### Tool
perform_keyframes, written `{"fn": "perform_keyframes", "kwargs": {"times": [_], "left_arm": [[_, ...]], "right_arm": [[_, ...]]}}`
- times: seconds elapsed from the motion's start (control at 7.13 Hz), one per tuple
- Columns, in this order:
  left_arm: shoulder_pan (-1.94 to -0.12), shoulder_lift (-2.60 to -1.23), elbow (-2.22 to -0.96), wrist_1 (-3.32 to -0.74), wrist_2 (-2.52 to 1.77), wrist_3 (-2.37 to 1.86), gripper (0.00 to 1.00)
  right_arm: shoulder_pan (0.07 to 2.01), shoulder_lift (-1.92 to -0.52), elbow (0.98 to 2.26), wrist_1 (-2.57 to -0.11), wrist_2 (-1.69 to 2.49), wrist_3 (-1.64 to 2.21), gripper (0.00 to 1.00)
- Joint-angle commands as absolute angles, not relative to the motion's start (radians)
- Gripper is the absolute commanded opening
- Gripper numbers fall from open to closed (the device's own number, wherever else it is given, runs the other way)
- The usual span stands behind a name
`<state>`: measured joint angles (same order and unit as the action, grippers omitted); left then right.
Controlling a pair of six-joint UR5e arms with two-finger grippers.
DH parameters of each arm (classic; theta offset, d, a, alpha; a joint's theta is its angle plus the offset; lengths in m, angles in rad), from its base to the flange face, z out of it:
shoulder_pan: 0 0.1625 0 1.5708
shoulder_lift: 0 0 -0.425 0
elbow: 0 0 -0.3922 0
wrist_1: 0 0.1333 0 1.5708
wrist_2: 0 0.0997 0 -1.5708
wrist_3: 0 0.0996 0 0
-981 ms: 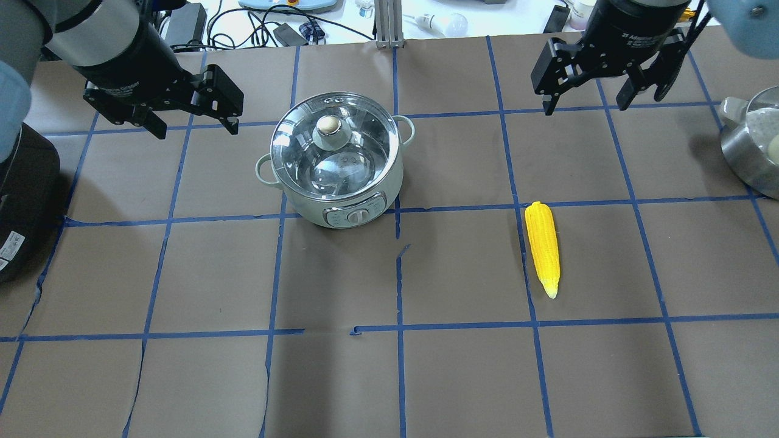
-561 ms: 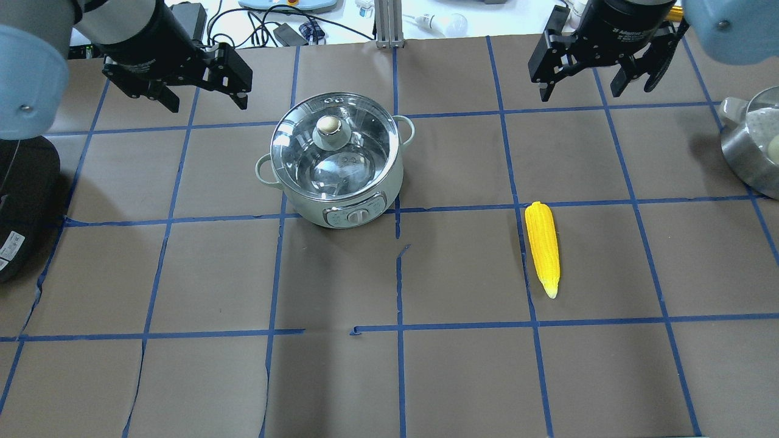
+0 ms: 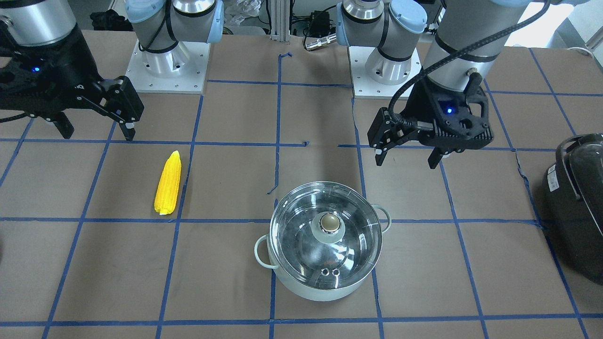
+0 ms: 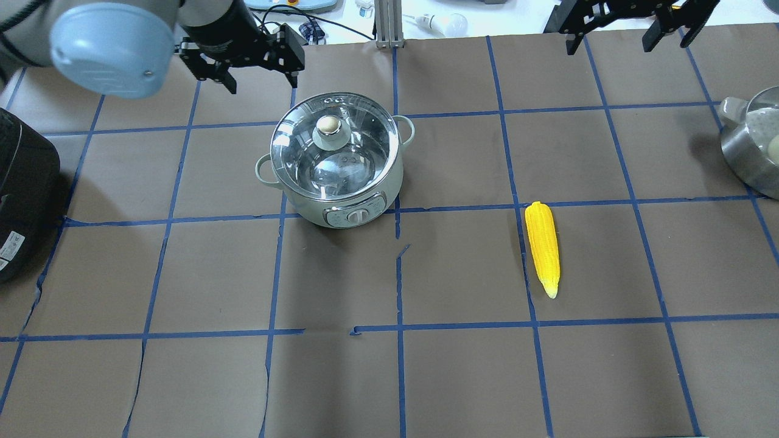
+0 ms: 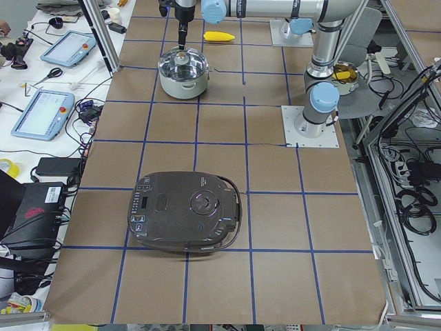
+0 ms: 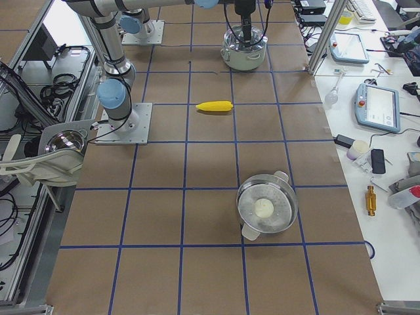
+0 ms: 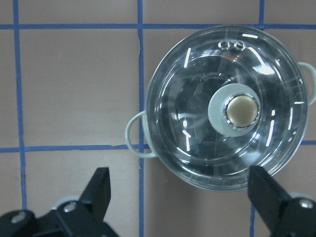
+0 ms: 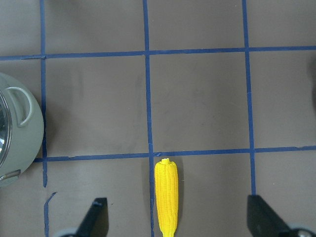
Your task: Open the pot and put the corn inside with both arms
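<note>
While reading across from the pot's left side, meet first the left gripper: hangs high, apart from the pot, over its left half or just off it, exact offset hard to fix across views. Fingers spread wide, nothing held. Clearly the nearer of the two to the pot. Seen from that wrist, puts the brass knob ahead of the open fingers and nearer the right-hand one, so probably calls for a short shift over the lid's centre, then a straight drop onto the knob.

Next, the pot itself: upright, glass lid seated flat on the rim, knob at its centre, only bare steel showing inside. Not yet opened.

Further right of the pot, well apart from it and a touch nearer the robot: corn, flat on the table, long axis running toward and away from the robot, thin tip toward the robot.

Furthest right of the pot, the right gripper: high up, fingers wide apart, empty. From its wrist, shows the cob lying between the two fingers, its length squarely across the closing direction, a good lie for pinching across the middle. Needs mostly a descent. Worth holding the cob back until lid removal.
</note>
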<state>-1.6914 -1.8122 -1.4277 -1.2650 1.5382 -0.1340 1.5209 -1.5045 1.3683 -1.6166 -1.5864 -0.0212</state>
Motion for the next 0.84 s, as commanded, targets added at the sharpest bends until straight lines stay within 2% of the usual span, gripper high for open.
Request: {"fn": "perform_keyframes", "kwargs": {"times": [0.0,0.7], "left_arm": [[-1.755,-1.911,-1.416,-1.210,1.545,-0.173,1.00],[-1.766,-1.990,-1.459,-1.169,1.546,-0.150,1.00]], "right_arm": [[1.522,-1.500,1.368,-1.563,-1.592,-0.021,1.00],[1.523,-1.441,1.394,-1.571,-1.582,-0.021,1.00]]}}
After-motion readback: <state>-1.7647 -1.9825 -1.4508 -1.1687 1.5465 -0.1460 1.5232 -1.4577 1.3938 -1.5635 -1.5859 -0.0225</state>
